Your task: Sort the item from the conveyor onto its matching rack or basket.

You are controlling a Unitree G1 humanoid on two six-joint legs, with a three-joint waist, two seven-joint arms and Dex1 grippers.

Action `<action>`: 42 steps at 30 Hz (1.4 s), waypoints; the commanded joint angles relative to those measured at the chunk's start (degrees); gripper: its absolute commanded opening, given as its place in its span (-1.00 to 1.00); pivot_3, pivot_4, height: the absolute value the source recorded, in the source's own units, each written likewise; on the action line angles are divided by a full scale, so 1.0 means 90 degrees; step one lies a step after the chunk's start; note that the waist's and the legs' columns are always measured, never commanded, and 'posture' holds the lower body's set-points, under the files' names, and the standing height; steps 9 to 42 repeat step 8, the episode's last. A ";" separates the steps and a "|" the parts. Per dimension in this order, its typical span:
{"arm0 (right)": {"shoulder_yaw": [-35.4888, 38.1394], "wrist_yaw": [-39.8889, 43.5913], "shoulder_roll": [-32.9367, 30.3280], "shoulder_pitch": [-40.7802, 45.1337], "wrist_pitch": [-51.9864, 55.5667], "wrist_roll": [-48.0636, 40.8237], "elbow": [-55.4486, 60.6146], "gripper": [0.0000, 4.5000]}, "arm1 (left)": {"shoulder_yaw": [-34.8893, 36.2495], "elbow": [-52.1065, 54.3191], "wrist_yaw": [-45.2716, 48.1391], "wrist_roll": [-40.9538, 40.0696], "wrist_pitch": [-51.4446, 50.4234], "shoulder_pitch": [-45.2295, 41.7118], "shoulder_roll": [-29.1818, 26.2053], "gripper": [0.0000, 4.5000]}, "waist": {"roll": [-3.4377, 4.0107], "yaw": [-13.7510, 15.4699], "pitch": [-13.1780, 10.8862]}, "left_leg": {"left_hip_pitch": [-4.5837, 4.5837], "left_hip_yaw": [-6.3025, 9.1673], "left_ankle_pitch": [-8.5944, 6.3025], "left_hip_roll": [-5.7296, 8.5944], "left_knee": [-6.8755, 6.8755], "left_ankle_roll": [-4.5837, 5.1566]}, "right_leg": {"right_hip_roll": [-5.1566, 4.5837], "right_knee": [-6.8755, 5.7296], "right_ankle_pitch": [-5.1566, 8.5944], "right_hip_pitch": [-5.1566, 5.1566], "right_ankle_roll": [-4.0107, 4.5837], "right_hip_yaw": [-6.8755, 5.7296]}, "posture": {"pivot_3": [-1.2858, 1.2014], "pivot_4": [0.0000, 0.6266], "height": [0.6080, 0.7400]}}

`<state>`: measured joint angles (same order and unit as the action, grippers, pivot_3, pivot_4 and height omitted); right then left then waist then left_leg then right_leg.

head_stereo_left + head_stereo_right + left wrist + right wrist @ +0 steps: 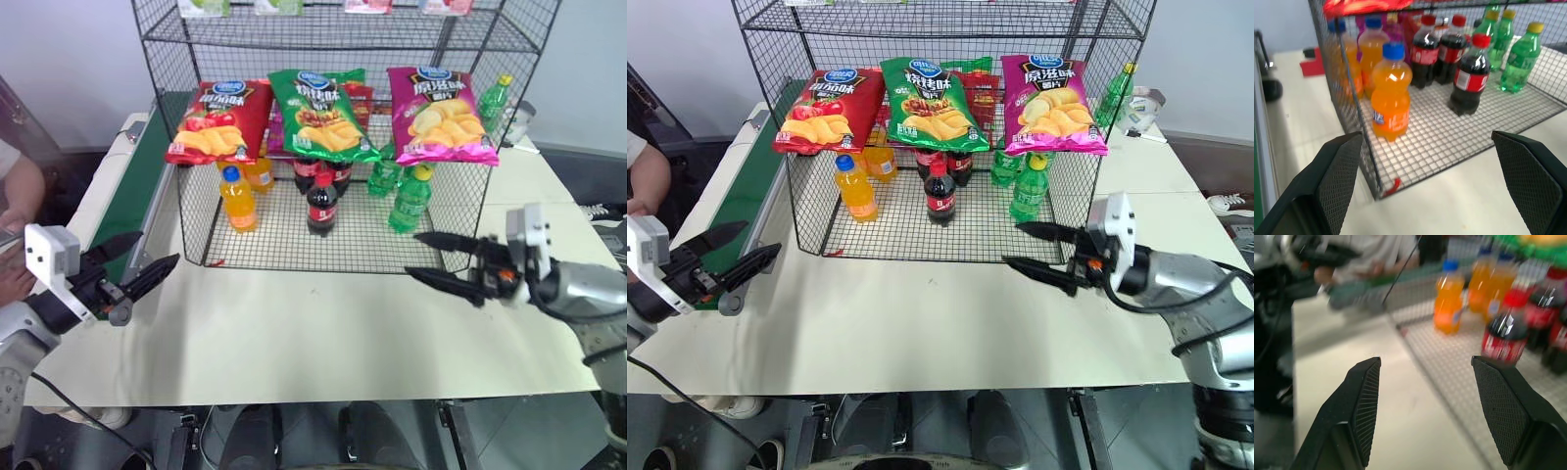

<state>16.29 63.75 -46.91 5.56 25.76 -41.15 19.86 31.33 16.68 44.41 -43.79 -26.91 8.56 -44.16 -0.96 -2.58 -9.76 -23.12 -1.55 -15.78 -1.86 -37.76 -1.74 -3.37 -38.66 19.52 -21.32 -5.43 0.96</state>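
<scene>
The green crisp bag [321, 116] lies on the rack [167, 44], long axis pointing outward, behind and above both empty grippers: left gripper [137, 264] open, right gripper [431, 257] part open.

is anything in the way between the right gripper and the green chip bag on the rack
Nothing visible blocks it. The green chip bag lies on the rack tier between a red bag and a magenta bag, above the bottles. The right gripper sits part open over the table, in front of the rack's open side.

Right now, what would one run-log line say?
green crisp bag: on rack shelf, between red and magenta bags | left gripper: open, empty | right gripper: part open, empty
</scene>
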 commanded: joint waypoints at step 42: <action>0.0233 -0.0109 0.0088 0.0073 -0.0565 0.0368 -0.0554 0.36 | 0.0267 -0.1299 0.0476 0.0714 0.0666 -0.0176 -0.0177 1.00 | -0.0001 0.0063 0.0000 | -0.0011 0.0000 -0.0002 0.0002 0.0000 0.0002 | -0.0002 0.0011 0.0000 -0.0004 -0.0001 -0.0004 | 0.03 -0.52 0.98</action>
